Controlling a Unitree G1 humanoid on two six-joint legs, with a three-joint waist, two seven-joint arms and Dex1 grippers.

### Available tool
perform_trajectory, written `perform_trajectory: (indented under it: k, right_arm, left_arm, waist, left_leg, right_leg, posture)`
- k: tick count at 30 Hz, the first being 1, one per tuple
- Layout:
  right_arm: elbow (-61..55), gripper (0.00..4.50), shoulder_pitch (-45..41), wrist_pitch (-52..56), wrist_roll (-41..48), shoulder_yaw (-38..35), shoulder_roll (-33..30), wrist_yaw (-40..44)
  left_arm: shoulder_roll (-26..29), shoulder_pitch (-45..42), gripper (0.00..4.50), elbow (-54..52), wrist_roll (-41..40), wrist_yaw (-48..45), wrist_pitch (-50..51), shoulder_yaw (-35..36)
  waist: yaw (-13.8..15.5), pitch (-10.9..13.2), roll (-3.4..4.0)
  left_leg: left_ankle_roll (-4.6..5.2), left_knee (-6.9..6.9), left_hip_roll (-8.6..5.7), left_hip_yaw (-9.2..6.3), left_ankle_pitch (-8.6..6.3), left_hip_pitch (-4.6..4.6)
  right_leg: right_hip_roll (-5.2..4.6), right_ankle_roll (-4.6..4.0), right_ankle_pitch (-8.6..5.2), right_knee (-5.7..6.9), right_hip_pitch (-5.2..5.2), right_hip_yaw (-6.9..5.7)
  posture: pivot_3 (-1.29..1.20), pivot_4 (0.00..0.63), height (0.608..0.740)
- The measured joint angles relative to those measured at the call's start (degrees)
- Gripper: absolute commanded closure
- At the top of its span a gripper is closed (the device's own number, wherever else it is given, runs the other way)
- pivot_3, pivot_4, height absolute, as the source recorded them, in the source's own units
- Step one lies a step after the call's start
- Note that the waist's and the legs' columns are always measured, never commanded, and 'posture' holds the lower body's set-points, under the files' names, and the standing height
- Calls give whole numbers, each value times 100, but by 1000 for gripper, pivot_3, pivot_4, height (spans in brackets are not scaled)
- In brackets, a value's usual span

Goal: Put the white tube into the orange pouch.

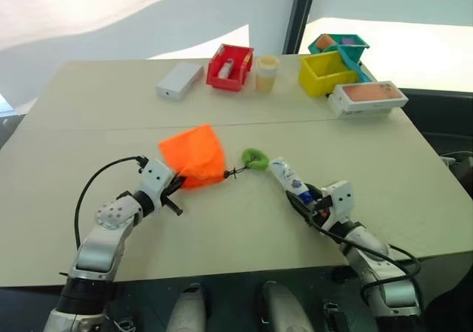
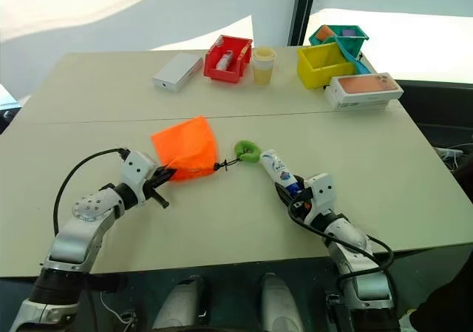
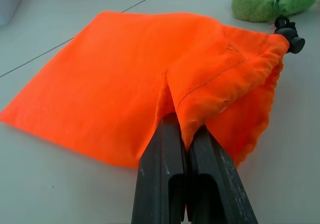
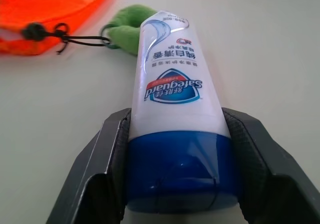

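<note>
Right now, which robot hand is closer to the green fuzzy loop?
Right. The right gripper closes around the white tube's blue cap, and the tube's far end nearly reaches the green fuzzy loop. The left gripper pinches the orange pouch's opposite edge.

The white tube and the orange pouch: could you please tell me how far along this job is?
Done: the left pincer is shut on the rim of the orange pouch, lifting its edge. In hand: the right pincer brackets the blue-capped end of the white tube, its fingers against both sides; the tube lies on the table beside the green loop. Left: lift the tube, carry it to the pouch mouth, slide it in.
</note>
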Motion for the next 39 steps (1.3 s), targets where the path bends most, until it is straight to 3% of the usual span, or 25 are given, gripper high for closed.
perform_trajectory:
  k: [4, 9, 15, 20, 39]
  right_arm:
    - [-1002, 2402, -255, 732, 607, 560, -602, 899]
    - [-897, 2402, -818, 990, 484, 1239, -574, 1114]
    - [22, 2402, -1462, 790, -159, 1812, -63, 955]
    - [609, 2402, -1610, 505, -511, 1932, 289, 796]
    - [884, 2402, -1897, 423, -909, 1933, 781, 565]
  left_arm:
    - [0, -171, 4500, 30, -294, -60, 315, 119]
    - [97, -366, 4500, 88, -495, -169, 494, 234]
    - [208, -456, 4500, 114, -613, -332, 665, 238]
    - [245, -454, 4500, 43, -624, -350, 742, 237]
    - [401, -346, 4500, -352, -476, -521, 614, -60]
  waist:
    - [-25, -3, -8]
    - [2, -4, -7]
    - [-2, -3, -7]
    - [-1, -3, -7]
    - [-7, -3, -6]
  left_leg:
    - [0, 4, 5, -8, 0, 3]
    - [0, 4, 1, -8, 0, 1]
    - [0, 2, -2, -8, 0, -2]
    - [0, 3, -2, -8, 0, -2]
    - [0, 2, -1, -9, 0, -2]
  right_leg:
    - [11, 0, 0, 2, 0, -3]
    - [5, -6, 3, 1, 0, -6]
    - [3, -4, 3, -1, -1, -6]
    - [3, -4, 3, 0, -1, -6]
    - [4, -4, 4, 2, -2, -6]
  posture:
    - [0, 150, 740]
    - [0, 150, 740]
    - [0, 150, 740]
    - [0, 150, 740]
    - [0, 150, 740]
